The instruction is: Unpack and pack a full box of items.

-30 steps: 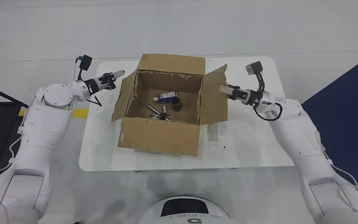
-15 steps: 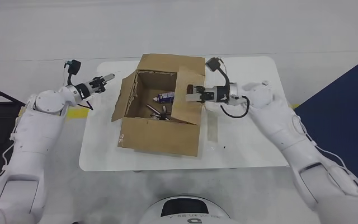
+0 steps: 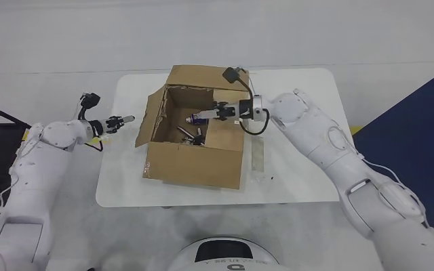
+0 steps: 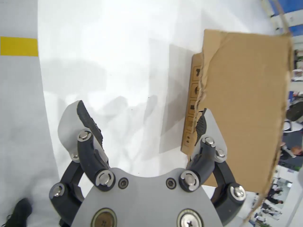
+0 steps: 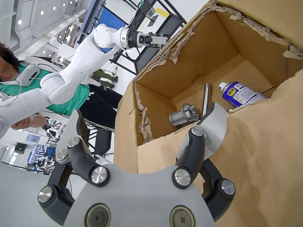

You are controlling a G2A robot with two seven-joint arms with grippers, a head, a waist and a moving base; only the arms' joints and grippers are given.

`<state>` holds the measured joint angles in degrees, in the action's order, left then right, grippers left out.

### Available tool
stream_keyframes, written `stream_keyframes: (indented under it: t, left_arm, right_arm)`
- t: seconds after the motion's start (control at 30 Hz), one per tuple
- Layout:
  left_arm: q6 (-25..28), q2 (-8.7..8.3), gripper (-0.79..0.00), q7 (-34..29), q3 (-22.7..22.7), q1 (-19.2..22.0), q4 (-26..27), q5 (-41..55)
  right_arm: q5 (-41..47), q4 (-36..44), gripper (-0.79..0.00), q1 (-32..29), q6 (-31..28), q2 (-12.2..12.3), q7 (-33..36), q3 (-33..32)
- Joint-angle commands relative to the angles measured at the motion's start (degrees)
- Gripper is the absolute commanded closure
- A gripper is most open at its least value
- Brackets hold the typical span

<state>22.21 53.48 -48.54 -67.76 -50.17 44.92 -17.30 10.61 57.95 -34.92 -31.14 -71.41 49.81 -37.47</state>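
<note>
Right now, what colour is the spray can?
The spray can is blue, white-capped; clearest in right wrist view.

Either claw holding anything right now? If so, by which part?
Nothing is held. The left claw is open and empty beside the box; the right claw is open at its rim, with nothing in it.

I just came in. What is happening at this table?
A two-armed robot is working at an open brown cardboard box on the white table. Its right gripper, open and empty, hangs over the box's inside, near a blue-and-white spray can. A thin metal rod and a silver toothed metal part also lie on the box floor. The left gripper is open too, beside the box's left flap, not touching it.
</note>
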Motion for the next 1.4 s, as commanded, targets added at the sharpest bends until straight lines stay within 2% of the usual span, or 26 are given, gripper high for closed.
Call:
stream_keyframes:
  t: [0.0,0.2,0.33,0.43,0.57,0.7,0.8,0.87,0.97,1.1,1.3,1.37]
  left_arm:
    - [0.21,0.51,-0.785,-0.03,1.9,0.66,-0.23,-2.19]
    - [-0.53,2.34,-0.785,0.68,7.3,3.13,-1.64,-7.75]
    - [1.3,3.51,-0.785,1.23,8.72,4.68,-4.18,-5.83]
    - [4.52,3.94,-0.785,0.66,7.84,5.54,-6.75,-0.76]
    - [10.46,3.84,-0.785,-0.31,4.45,6.21,-10.91,9.12]
    - [17.1,3.32,-0.785,-5.81,1.05,5.77,-13.38,19.27]
    - [18.83,2.89,-0.785,-8.98,-0.16,5.76,-14.49,22.23]
    - [18.8,2.54,-0.785,-8.42,-0.27,6.14,-15.47,20.54]
    - [16.02,2.15,-0.785,-1.93,1.42,6.51,-16.76,11.08]
    - [12.92,2.61,-0.785,6.37,4.37,5.54,-15.85,1.73]
    - [12.47,3.59,-0.785,8.27,6.14,4.9,-14.27,0.34]
    - [13.36,3.88,-0.785,8.05,6.16,4.72,-13.93,1.73]
  right_arm:
    - [-0.49,-0.92,-0.785,0.47,0.63,-0.39,-0.29,0.25]
    - [-0.82,-3.26,-0.785,0.7,0.15,-1.12,-0.23,0.3]
    - [-2.45,-4.8,-0.785,0.63,2.13,-1.45,-0.83,0.44]
    - [-3.48,-4.99,-0.785,0.22,2.65,-1.65,-1.68,0.41]
    - [-3.96,-5.0,-0.785,-0.66,1.39,-1.48,-2.41,-0.56]
    - [-4.95,-4.06,-0.785,-2.26,-0.4,-0.82,-3.19,-2.13]
    - [-5.78,-3.03,-0.785,-3.53,-1.07,-0.24,-3.49,-3.39]
    - [-6.2,-2.25,-0.785,-4.41,-1.35,0.15,-3.48,-4.2]
    - [-6.9,-1.14,-0.785,-5.57,-1.52,0.72,-3.32,-5.4]
    - [-7.58,0.35,-0.785,-6.87,-1.44,1.38,-2.93,-6.9]
    - [-8.58,2.43,-0.785,-8.21,-1.04,1.97,-2.21,-8.32]
    - [-8.1,3.91,-0.785,-8.78,-3.76,2.12,-1.52,-8.7]
